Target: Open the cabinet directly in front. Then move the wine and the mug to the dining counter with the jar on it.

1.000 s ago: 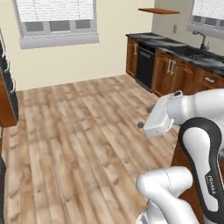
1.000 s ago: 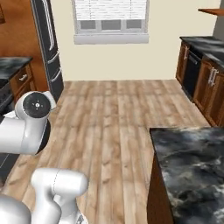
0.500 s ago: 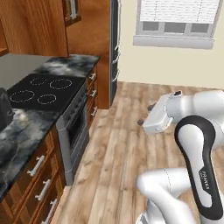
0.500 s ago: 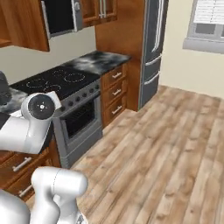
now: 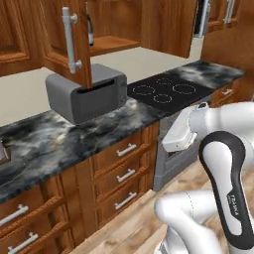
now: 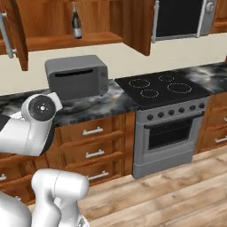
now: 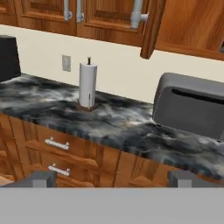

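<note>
A rendered kitchen is showing a white robot arm facing a wall-side marble worktop (image 6: 102,104) with wooden drawers beneath. Above it, the cabinet (image 6: 66,20) is standing open, both reddish-brown doors swung outward, so the first step is looking done. The wine (image 6: 76,22), a slender dark bottle with a pale label, is standing upright on the cabinet's shelf, toward the middle; in the left base view only a sliver of it is peeking past the near door's edge. The mug cannot be made out in these pictures. Below the shelf a grey toaster oven (image 6: 77,76) is sitting on the worktop, with a black stovetop (image 6: 162,86) to its right and a paper towel roll (image 7: 88,84) farther left. The gripper (image 7: 112,179) is hanging low in front of the drawers, well below the shelf, its jaws spread wide and grasping nothing. Both carries to the dining counter are, by this reading, remaining: the bottle is untouched, and reaching it is likely calling for a long lift upward.
</note>
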Tool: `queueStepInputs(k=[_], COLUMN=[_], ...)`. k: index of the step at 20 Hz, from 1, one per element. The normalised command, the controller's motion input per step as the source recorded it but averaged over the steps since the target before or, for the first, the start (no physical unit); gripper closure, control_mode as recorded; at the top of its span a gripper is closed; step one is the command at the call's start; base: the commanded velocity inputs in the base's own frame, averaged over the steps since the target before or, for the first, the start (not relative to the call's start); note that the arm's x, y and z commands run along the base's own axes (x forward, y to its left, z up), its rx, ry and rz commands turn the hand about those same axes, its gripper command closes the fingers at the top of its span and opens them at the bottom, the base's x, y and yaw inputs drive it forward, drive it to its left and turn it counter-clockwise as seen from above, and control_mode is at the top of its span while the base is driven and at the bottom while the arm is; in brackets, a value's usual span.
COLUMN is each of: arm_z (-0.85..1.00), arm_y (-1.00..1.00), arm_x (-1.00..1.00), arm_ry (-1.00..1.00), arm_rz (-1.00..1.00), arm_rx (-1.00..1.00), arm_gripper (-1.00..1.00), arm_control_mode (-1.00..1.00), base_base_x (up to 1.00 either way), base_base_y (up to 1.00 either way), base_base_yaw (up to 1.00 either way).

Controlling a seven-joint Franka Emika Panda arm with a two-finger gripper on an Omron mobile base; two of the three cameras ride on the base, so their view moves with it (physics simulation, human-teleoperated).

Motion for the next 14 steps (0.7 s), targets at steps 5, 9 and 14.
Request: queueStepInputs(k=[5,9,14], arm_z=[0.0,0.0,0.0], arm_y=[0.0,0.0,0.0], arm_x=[0.0,0.0,0.0], arm_ry=[0.0,0.0,0.0], arm_rz=[0.0,0.0,0.0], arm_rx=[0.0,0.0,0.0], arm_gripper=[-1.0,-1.0,-1.0], arm_control_mode=[1.0,1.0,1.0], base_base_x=[0.53,0.66,0.77], base_base_y=[-0.15,-0.72,-1.0], base_base_yaw=[0.52,0.21,0.27])
